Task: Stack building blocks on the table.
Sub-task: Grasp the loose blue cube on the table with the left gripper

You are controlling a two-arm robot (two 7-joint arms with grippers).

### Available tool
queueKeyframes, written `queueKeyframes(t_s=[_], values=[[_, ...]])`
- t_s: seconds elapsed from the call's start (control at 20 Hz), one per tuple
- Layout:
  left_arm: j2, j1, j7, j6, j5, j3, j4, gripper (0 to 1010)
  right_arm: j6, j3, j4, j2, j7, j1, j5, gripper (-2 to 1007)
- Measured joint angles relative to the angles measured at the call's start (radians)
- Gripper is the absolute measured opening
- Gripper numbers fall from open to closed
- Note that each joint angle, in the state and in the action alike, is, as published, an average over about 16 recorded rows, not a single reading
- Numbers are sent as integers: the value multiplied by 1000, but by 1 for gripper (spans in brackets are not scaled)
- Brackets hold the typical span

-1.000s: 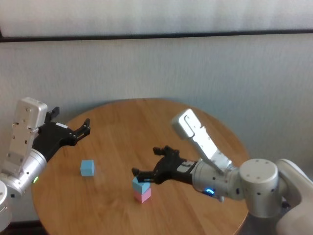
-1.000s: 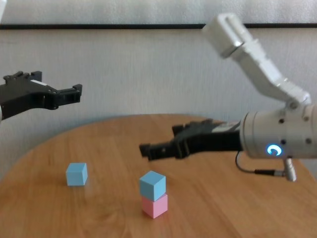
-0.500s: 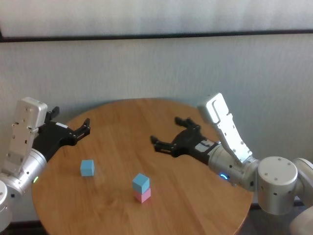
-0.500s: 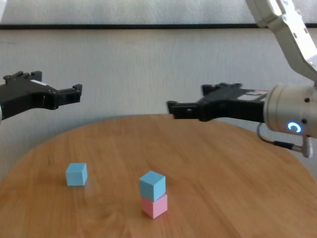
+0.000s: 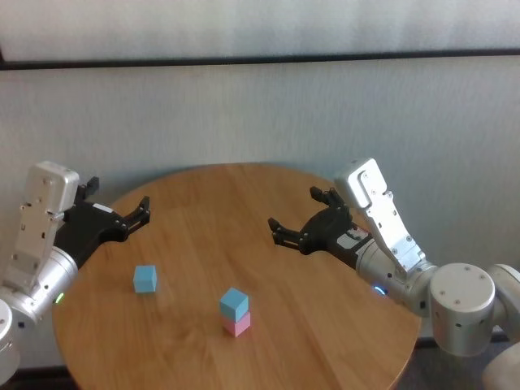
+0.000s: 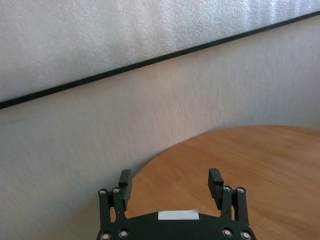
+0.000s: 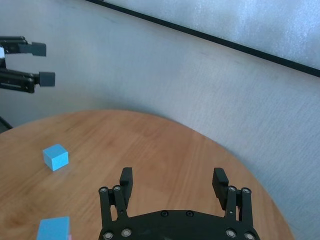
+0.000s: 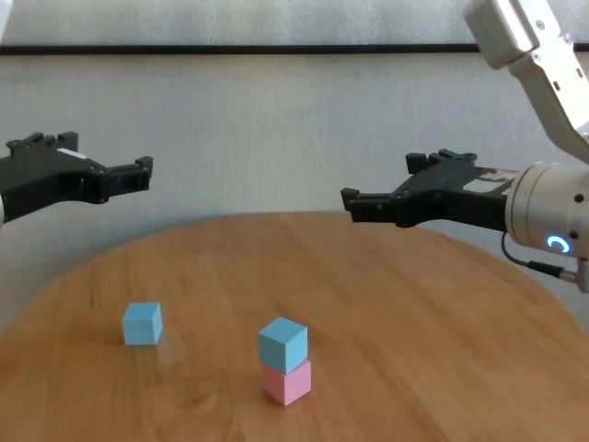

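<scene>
A light blue block (image 5: 234,302) sits on top of the pink block (image 5: 237,326) near the front middle of the round wooden desk (image 5: 268,195), turned a little so its corners do not line up with the cube under it, yet resting fully on it. That two-high stack looks like the finished part of the job. The second light blue block (image 5: 145,278) lies alone on the bare wood, off to the robot's left of the stack and well apart from it, touched by nothing; judging by the task, it has yet to go on top, so roughly one lift and one placement remain. The right claw (image 5: 302,230) hangs in the air above the desk, beyond the stack and to its right, clear of both cubes, its fingers spread wide and holding nothing. The left claw (image 5: 136,215) hovers over the desk's left rim, behind the lone blue block, likewise wide open and empty. From where things lie, the left arm seems the nearer one for the loose cube. The top cube's skew leaves a slightly awkward seat for the last one, so that placement may call for care to avoid knocking the stack.
</scene>
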Motion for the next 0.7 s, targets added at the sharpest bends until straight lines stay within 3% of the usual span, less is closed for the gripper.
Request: queueKeyframes(t_s=[0.7], values=[[-64, 50, -16, 179, -49, -6, -64, 999, 14, -3, -3, -2, 12, 1, 9, 1005]])
